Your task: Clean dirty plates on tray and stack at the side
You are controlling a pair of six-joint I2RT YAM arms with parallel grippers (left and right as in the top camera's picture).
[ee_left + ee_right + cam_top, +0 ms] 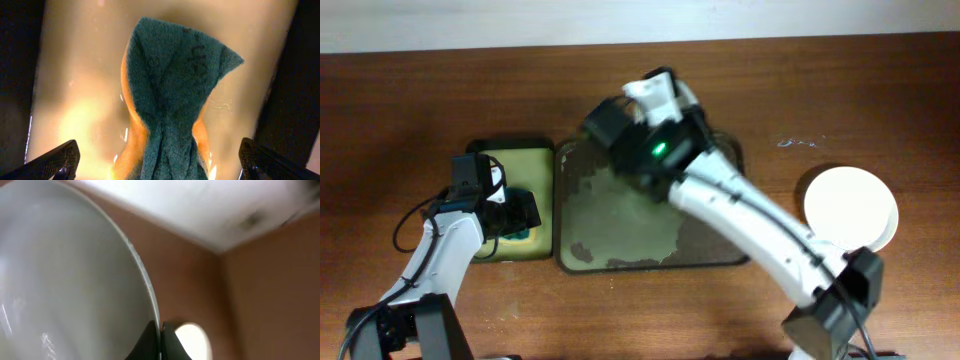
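The dark tray (705,252) lies mid-table, its surface smeared pale and wet. My right gripper (658,88) is over its far edge, shut on the rim of a white plate (65,280) and holding it up on edge; the fingers (160,341) pinch the rim. Clean-looking white plates (851,207) sit stacked on the table at the right, and also show small in the right wrist view (194,339). My left gripper (517,213) is open over the sponge tray, its fingers (160,167) apart on either side of a green-and-orange sponge (175,85).
The small black-rimmed pale yellow-green sponge tray (510,160) sits just left of the dark tray. My right arm (760,225) crosses over the dark tray's right half. A small white smear (798,143) marks the wooden table at far right.
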